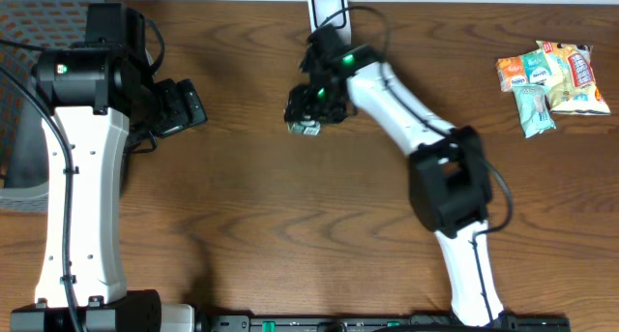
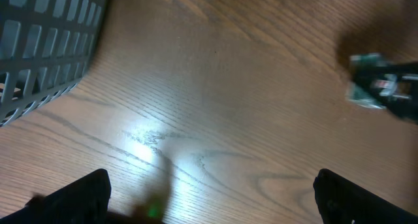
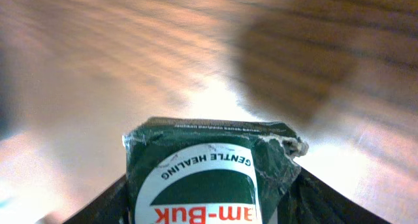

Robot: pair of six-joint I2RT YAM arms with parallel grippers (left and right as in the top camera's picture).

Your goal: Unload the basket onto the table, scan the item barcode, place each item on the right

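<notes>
The item is a dark green Zam-Buk box with a white label and a torn top corner. It fills the lower part of the right wrist view, between the two dark fingers of my right gripper, which is shut on it. From overhead the box hangs under that gripper at the table's middle back. No barcode shows on the faces I see. My left gripper is open and empty over bare wood at the left. Its wrist view shows the box far to the right.
A white device with a dark-rimmed pale face stands at the back edge, just behind the right gripper. Several snack packets lie at the far right. A grey mesh basket sits at the back left, next to the left arm.
</notes>
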